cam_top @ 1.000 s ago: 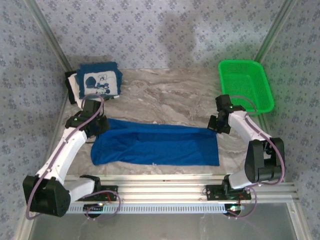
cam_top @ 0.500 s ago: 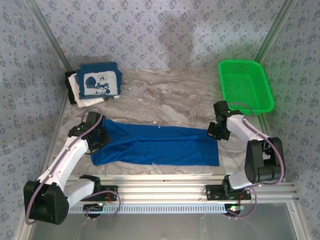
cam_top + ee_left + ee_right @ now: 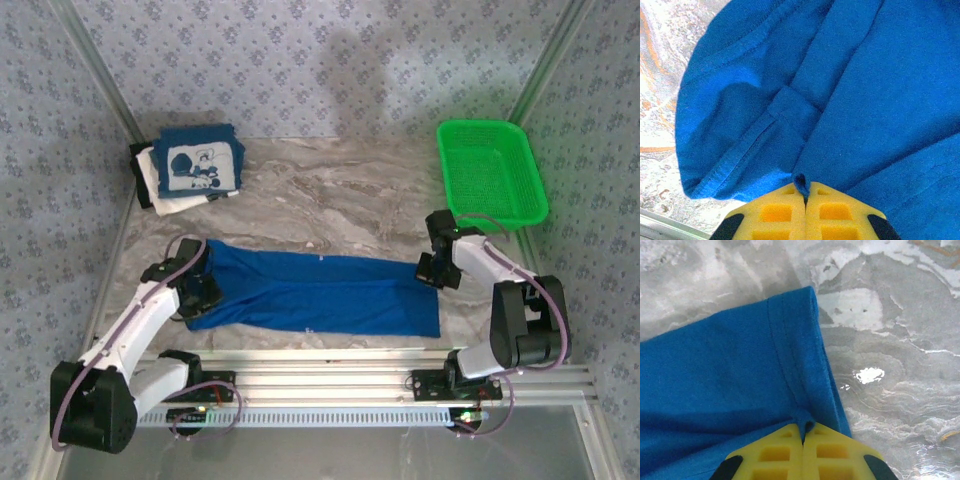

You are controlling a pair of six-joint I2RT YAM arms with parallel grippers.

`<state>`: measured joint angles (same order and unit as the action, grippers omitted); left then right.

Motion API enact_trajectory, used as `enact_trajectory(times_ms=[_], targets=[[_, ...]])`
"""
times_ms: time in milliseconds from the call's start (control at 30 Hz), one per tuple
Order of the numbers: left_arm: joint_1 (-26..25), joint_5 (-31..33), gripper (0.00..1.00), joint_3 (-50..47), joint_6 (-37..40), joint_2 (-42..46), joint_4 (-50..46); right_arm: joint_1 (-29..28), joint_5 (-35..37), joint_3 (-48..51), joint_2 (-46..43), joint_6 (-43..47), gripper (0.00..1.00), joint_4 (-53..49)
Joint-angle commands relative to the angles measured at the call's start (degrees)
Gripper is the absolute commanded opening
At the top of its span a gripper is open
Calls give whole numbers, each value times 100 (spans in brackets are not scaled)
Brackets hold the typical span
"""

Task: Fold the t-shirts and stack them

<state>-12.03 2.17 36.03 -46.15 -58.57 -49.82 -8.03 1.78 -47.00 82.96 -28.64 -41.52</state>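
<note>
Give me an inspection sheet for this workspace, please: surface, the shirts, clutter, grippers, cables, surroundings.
Surface: marbled table, dry, no spills seen.
Job's things: blue tee stretched left to right across the near half; folded stack in the far-left corner, navy tee on top.
Clutter: green basket far right, looks empty.
Grippers: left gripper shut on the blue tee's left end; right gripper shut on its right hem.
Cables: purple cables loop along both arms, clear of the cloth.
Surroundings: patterned walls; metal rail at the near edge.
</note>
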Motion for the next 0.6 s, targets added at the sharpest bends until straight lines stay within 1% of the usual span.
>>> enact_trajectory(times_ms=[0,33,67,100,133,200,267,300,333,400,500,533,567], targets=[[-36,-159,0,-34,-193,-44,-130,-40,221,62,-77,-117,1,-35],[-34,-237,0,-51,-215,-81,-101,-37,221,68,-62,-125,3,-41],[-36,-348,5,-61,-224,-125,-70,-36,217,68,-66,-138,8,-41],[-36,-442,15,-32,-228,-138,-80,-36,227,62,-63,-148,16,-62],[-36,-492,24,17,-235,-123,-101,-39,241,36,-84,-154,24,-103],[-45,-456,45,319,-232,84,-282,-38,284,-82,-209,-160,30,-247],[-32,-218,60,760,-264,331,-463,-41,291,-206,-508,-170,39,-314],[2,-91,65,1017,-239,362,-546,-56,285,-303,-683,-185,43,-344],[54,-45,67,1248,-171,317,-578,-56,247,-367,-854,-180,45,-374],[209,-153,71,1632,38,-25,-537,-106,0,-568,-1142,-69,53,-383],[475,-421,71,1763,300,-714,-162,-376,-711,-670,-1351,136,65,-41],[595,-558,70,1714,354,-920,73,-522,-921,-650,-1333,178,68,115],[669,-691,67,1653,380,-1088,369,-649,-1109,-641,-1276,184,68,245]])
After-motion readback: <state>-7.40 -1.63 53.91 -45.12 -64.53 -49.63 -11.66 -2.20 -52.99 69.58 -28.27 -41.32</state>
